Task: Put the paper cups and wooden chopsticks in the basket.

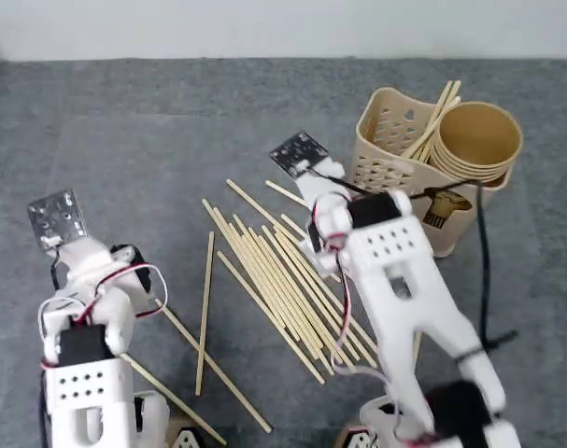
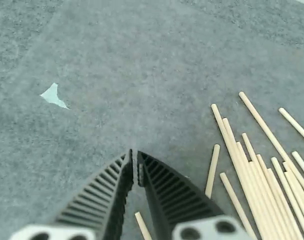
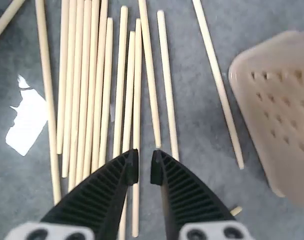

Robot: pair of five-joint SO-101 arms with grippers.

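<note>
Grey mat (image 1: 124, 140): tan paper cups (image 1: 474, 159) sit in the beige perforated basket (image 1: 381, 140). Beside it, my barely parted right gripper (image 3: 144, 167) hovers empty over pale wooden chopsticks (image 3: 136, 100); left gripper (image 2: 134, 157) is pressed together.

Left jaws closed, right jaws ajar

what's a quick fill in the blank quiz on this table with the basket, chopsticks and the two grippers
1. The basket holds a stack of paper ____.
2. The left gripper is ____, with nothing in it.
3. The right gripper hangs slightly open over loose wooden ____.
4. The mat under everything is ____ in colour.
Missing words: cups; shut; chopsticks; grey.
</note>
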